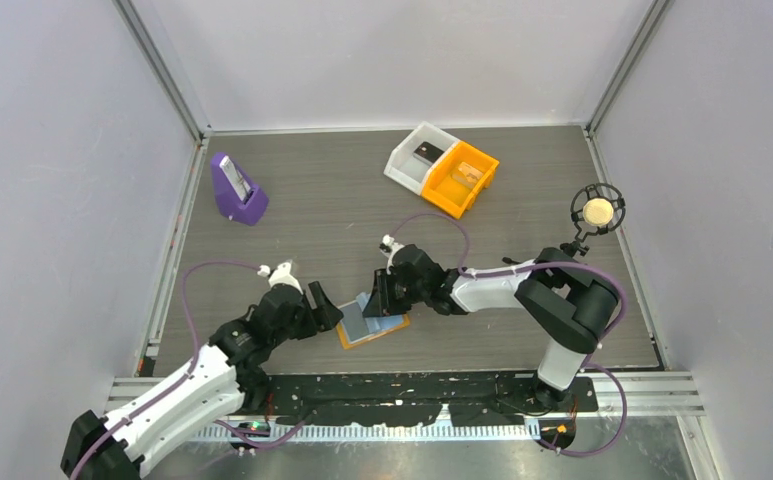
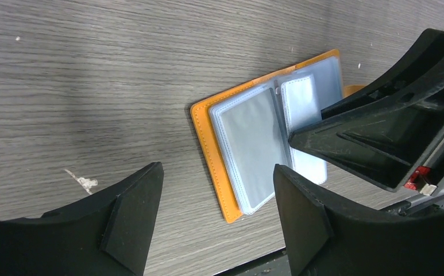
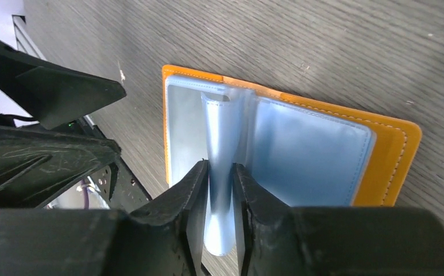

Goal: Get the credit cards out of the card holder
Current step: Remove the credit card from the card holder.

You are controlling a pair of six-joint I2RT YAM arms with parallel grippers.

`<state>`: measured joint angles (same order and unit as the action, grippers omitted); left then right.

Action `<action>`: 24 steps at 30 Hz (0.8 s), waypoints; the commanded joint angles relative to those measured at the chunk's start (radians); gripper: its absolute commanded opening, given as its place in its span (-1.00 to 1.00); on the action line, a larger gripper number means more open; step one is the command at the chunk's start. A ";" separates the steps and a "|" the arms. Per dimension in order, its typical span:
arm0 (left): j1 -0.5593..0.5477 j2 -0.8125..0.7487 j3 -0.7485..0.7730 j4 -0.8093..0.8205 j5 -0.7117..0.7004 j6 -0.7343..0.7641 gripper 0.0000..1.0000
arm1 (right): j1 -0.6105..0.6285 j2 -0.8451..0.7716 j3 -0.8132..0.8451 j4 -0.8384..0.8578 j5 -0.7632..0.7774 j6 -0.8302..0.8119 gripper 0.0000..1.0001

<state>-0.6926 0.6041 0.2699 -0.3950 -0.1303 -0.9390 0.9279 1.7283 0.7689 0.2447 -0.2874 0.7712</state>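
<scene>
Card holder lies open like a book on the table, at approx 6 o'clock of the tabletop in your top view. It's near the front edge, orange cover down, light blue panels up.

Right gripper reaches in from 3 o'clock and sits over the holder's 12 o'clock side. It's clamped on one sleeve at the spine. Both fingers press the sleeve's faces, and it stands up on edge btw the two flat halves. You can't tell from any view whether a card sits inside it.

Left gripper hangs just beside the holder at its 9 o'clock in the top view, jaws spread wide w/ nothing held. In its wrist view the holder's orange corner and bare table show in the gap. Whether a finger touches the cover, you can't tell.

Elsewhere, all well apart from the holder:
- Purple stand at 10 o'clock, w/ a slim device leaning in it.
- White bin and orange bin at 1 o'clock, touching side by side, each w/ sth small inside.
- Round mic-like thing at 3 o'clock.
</scene>
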 commanded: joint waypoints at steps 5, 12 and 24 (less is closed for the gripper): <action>-0.002 0.058 0.026 0.103 0.050 -0.021 0.40 | -0.014 -0.088 -0.009 0.028 0.005 0.013 -0.17; -0.002 0.069 0.043 0.072 0.036 -0.018 0.35 | -0.017 -0.131 -0.016 -0.037 0.081 -0.006 -0.27; -0.003 0.065 0.076 0.010 0.007 -0.014 0.35 | -0.051 -0.279 -0.038 -0.202 0.229 -0.106 -0.19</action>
<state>-0.6930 0.6613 0.2916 -0.3714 -0.0952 -0.9581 0.8909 1.5093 0.7395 0.0658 -0.1265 0.7307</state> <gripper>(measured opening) 0.674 0.395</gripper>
